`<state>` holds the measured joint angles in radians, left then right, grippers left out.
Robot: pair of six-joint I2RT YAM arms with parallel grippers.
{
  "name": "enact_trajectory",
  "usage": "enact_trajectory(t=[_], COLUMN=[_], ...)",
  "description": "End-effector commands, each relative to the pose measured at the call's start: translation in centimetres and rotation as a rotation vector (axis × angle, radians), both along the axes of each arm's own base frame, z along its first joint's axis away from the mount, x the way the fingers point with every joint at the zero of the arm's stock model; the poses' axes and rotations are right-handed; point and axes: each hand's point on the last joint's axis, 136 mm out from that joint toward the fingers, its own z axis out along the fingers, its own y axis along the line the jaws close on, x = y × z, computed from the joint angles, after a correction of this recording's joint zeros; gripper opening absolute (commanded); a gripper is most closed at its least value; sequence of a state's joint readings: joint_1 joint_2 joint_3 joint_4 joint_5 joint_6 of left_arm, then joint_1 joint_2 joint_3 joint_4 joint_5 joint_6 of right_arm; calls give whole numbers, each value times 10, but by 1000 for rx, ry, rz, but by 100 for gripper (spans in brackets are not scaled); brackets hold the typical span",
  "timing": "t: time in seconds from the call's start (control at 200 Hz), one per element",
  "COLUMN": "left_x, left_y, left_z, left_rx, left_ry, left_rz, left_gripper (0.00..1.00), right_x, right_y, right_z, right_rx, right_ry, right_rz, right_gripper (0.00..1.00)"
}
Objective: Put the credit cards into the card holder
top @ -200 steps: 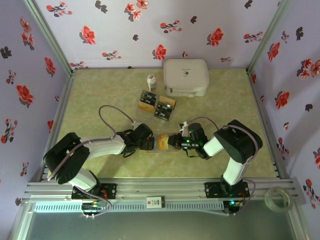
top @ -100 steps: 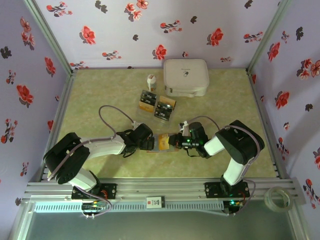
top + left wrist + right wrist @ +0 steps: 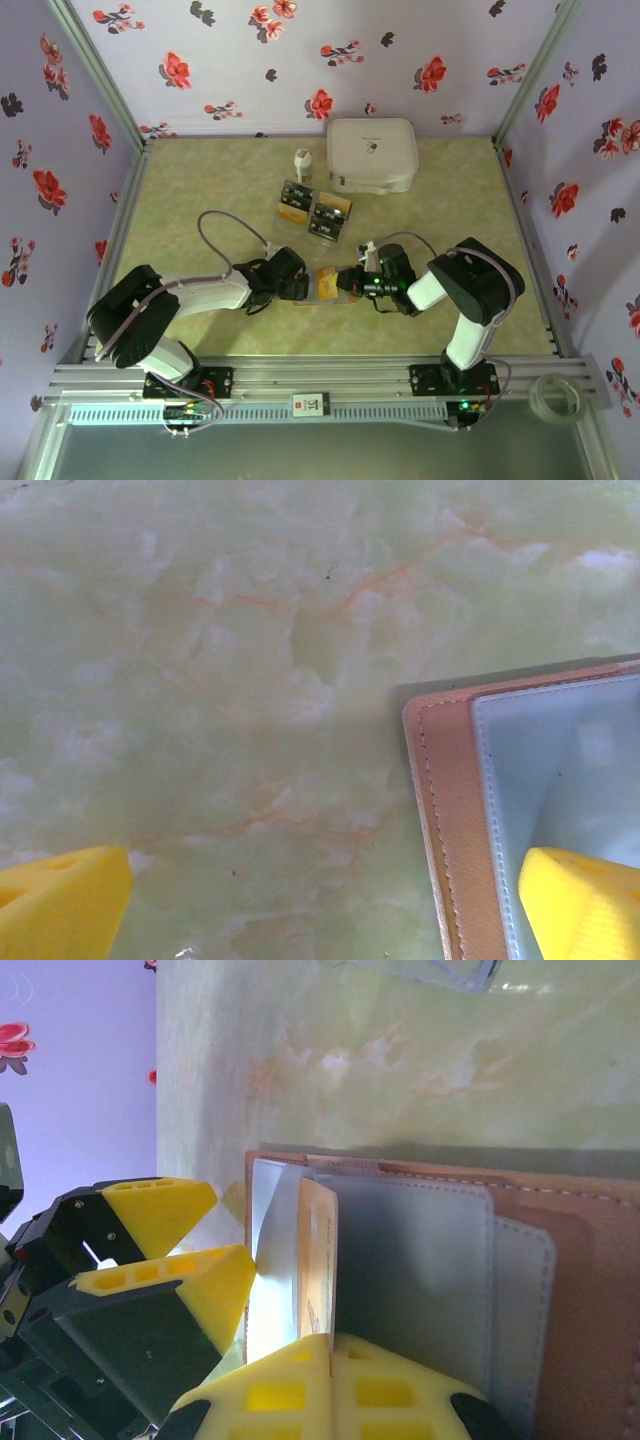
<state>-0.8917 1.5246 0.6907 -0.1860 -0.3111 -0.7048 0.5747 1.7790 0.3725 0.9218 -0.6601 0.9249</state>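
Over stitched leather holder (image 3: 590, 1290) — thin gold card (image 3: 318, 1250).

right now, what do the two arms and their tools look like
The left arm and right arm are black with white forearm links, and a thin grey cable loops off each. The left tool and right tool have bright yellow wedge-shaped fingers with small rectangular cut-outs, on black bodies. Green lights glow at the right wrist.
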Motion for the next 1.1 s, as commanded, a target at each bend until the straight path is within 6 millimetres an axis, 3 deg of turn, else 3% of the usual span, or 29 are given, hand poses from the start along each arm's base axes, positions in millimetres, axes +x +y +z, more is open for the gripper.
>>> enact_trajectory(t=[0.0,0.35,0.56,0.69,0.865,1.095], left_x=[-6,-5,-5,-4,-3,-1], left_y=[12,12,12,13,14,16], left_z=[-8,-8,-6,-6,-4,3], left_rx=[36,33,27,16,-5,-15], left_ry=[22,21,17,18,16,7], left_rz=[18,19,22,37,43,38], left_gripper=[100,100,100,100,100,100], right_x=[-12,-18,-18,-14,-12,-13], right_y=[-19,-16,-20,-21,-20,-16], right_z=[-43,-45,-41,-31,-21,-9], right_rx=[-129,-132,-161,-189,-256,-332], right_ry=[123,130,119,96,64,31], right_rz=[-44,-27,-34,-35,-10,33], right_gripper=[0,0,34,48,59,64])
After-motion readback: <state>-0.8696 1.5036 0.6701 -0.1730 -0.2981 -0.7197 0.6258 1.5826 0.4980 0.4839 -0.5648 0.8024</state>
